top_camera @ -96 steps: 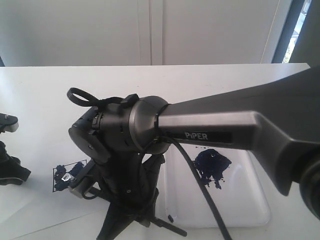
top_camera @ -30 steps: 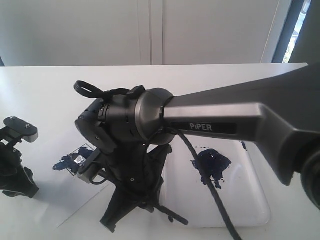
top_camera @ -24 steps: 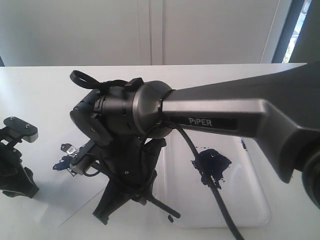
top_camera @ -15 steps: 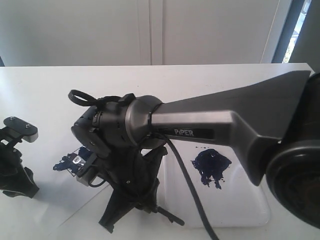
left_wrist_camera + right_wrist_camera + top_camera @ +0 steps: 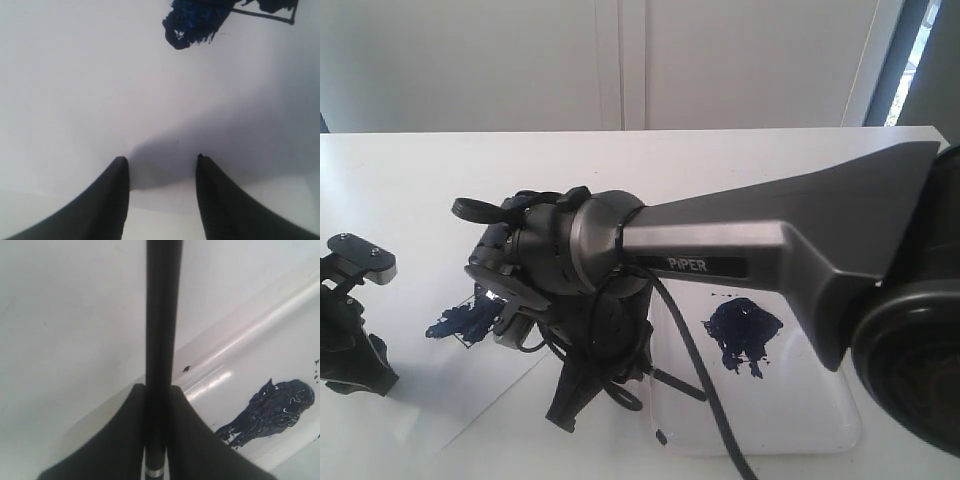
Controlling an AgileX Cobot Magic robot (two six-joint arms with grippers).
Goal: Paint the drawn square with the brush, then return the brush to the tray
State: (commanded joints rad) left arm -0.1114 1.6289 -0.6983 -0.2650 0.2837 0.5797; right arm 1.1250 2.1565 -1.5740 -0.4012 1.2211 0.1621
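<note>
Right pincer (image 5: 157,388): pressed tight on the brush (image 5: 161,325), with the handle clamped between both pads. The handle is slim, black and matte, and runs straight out past my fingertips. The silver ferrule (image 5: 155,472) just shows at the wrist end. The bristles are hidden under my wrist in the outside view, so I cannot tell whether they touch the paper.

Drawn square (image 5: 478,322): thin black outline, slightly tilted, on the paper sheet (image 5: 420,400), just beside my right wrist on its left. It is partly filled dark blue. A ragged smear (image 5: 192,22) spills past the outline on the side toward my left pincer. One corner of the outline reads crisp in the left wrist view.

Tray (image 5: 815,425): glossy white with a raised rounded rim, right of the paper. A dark blue blotch (image 5: 742,335) sits in its middle, with fine spatter around it. My right pincer hangs at the tray's left rim, and the rim passes directly under the handle.

Left pincer (image 5: 160,159): spread, nothing between the fingers, low over bare paper, short of the smear.

Edges and room: the paper's edge slants away from beneath my right pincer toward the near left. The white table (image 5: 740,165) stretches behind my arm to its far edge at the wall. My right forearm spans above the tray from the right.
</note>
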